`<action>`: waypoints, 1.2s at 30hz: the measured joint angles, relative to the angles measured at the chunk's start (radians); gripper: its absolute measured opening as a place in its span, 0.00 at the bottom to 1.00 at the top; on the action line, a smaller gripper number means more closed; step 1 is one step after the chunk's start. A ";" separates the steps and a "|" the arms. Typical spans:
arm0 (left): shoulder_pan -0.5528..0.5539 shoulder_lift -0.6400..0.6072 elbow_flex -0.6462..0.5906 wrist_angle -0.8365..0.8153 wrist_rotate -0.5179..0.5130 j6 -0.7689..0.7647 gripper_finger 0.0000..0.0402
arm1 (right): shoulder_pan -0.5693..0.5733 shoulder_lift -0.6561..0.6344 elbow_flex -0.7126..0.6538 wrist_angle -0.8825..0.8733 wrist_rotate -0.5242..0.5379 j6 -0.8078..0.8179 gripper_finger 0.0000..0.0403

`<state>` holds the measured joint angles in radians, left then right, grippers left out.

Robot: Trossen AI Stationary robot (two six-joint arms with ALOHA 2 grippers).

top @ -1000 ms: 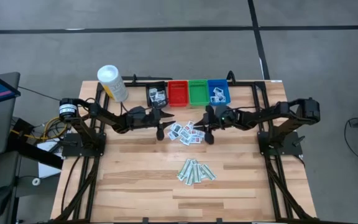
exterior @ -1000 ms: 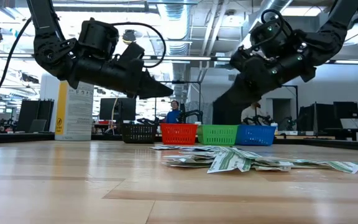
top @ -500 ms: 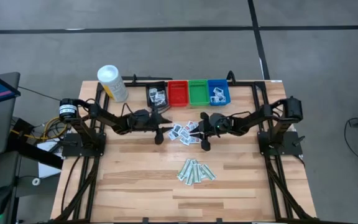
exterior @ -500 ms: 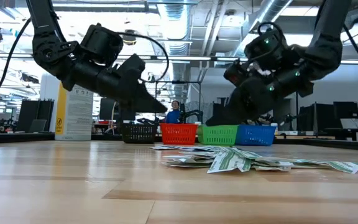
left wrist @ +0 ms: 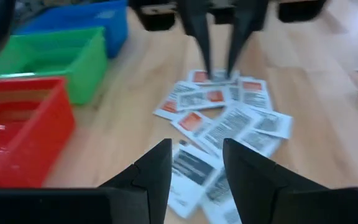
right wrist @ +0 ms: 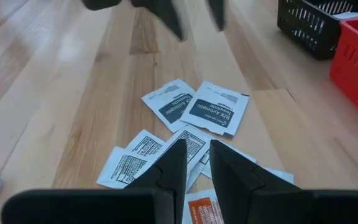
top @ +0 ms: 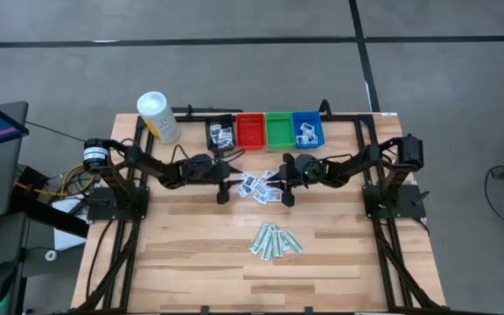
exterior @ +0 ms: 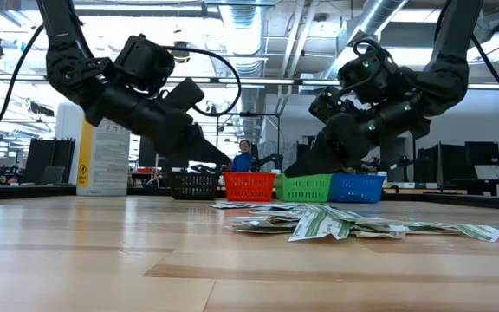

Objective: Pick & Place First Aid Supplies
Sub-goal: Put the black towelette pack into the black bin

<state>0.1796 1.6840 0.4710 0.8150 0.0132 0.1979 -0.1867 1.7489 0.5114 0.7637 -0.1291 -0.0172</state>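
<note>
Overhead, both arms reached in over the scatter of white packets (top: 262,185) at the middle of the desk (top: 191,254). Left gripper (top: 224,186) sat at the left edge of the scatter, fingers (left wrist: 157,169) apart with nothing between them; in its wrist view the packets lay just beyond the tips. Right gripper (top: 285,189) sat at the right edge of the same scatter, fingers (right wrist: 174,163) parted only by a narrow gap, empty, pointed down over the packets. From the low view neither gripper appeared to touch the desk, though the tips were hard to make out there.

A separate bunch of pale-green strips (top: 276,241) lay nearer the front of the desk, well apart from both grippers.

Along the back edge stood four bins in a row: black bin (top: 220,134), red bin (top: 250,130), green bin (top: 279,129), blue bin (top: 308,129). Black and blue each held a few white packets. White canister (top: 157,116) stood left of the bins.
</note>
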 joint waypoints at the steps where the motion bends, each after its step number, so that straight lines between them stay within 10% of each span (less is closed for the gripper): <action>1: 0.011 0.000 0.001 0.001 -0.008 0.000 0.36 | 0.000 0.000 0.000 0.000 0.000 0.000 0.16; 36: 0.035 0.305 0.111 -0.003 -0.041 -0.061 0.31 | 0.000 0.000 0.000 0.000 0.000 0.045 0.16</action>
<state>0.2150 1.9888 0.5816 0.8117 -0.0278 0.1371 -0.1864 1.7485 0.5114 0.7642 -0.1291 0.0280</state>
